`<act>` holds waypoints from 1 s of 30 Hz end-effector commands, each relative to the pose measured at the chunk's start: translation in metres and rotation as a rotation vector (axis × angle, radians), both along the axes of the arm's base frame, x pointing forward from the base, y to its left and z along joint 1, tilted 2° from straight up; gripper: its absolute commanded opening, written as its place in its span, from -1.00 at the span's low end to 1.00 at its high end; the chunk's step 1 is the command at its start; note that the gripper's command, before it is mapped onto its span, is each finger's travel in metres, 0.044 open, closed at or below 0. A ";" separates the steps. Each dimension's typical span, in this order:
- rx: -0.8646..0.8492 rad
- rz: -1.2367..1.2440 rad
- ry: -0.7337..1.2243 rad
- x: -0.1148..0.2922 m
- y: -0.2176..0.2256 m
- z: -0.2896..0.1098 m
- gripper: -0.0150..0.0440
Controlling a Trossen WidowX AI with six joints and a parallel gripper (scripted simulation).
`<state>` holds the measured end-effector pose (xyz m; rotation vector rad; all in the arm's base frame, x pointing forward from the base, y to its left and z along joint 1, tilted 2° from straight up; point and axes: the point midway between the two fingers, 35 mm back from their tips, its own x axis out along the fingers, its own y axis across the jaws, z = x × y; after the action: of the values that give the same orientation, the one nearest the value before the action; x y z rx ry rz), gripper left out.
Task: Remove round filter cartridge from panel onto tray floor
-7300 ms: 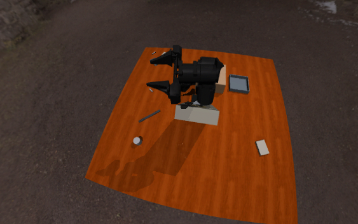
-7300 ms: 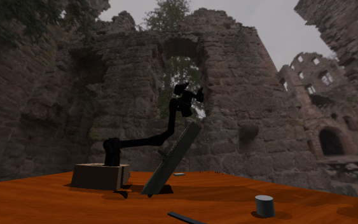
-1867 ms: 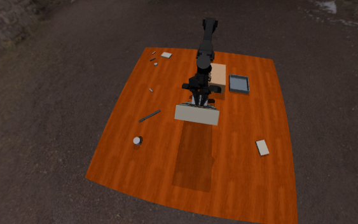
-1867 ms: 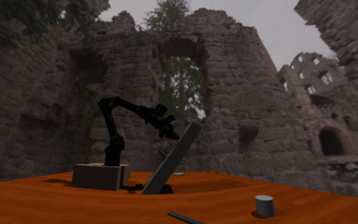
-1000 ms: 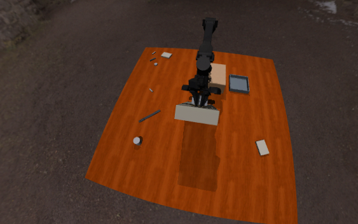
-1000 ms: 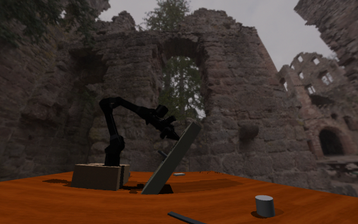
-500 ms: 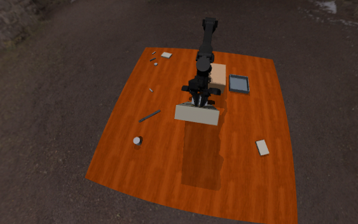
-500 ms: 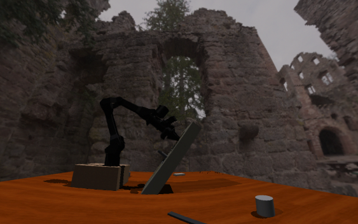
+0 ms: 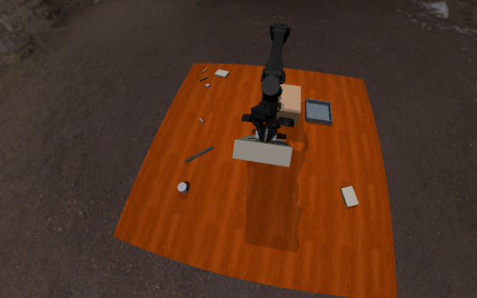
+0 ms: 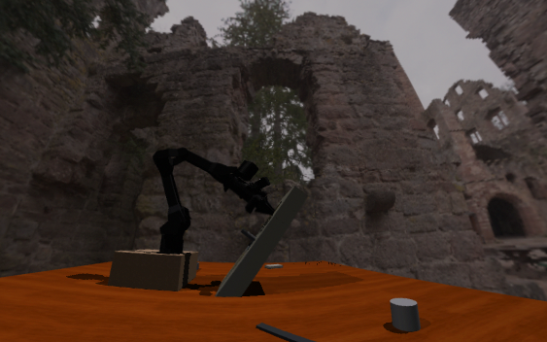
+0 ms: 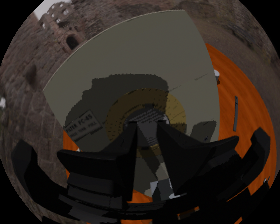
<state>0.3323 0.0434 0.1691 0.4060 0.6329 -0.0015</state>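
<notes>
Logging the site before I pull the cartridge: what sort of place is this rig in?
Looks like an outdoor ruin: crumbling stone walls with an arched opening, trees behind it, grey sky. The orange wooden table stands on bare dirt ground.

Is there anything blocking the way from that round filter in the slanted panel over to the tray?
Nothing visible blocks it. The gripper is already at the panel, on the filter. The tray lies on the table off to the arm's side, beside the tan box, which need not be crossed.
</notes>
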 end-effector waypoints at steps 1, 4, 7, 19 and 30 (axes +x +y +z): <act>0.001 0.002 -0.002 0.000 0.000 0.000 -0.43; -0.004 0.005 -0.003 0.000 0.000 0.000 -0.49; -0.064 0.047 -0.011 0.002 0.001 -0.001 -0.49; -0.382 0.272 -0.058 0.003 0.001 -0.002 -0.49; -0.691 0.491 -0.104 0.003 0.001 -0.002 -0.49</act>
<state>0.3330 0.0441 0.1693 -0.3085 0.5854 0.2294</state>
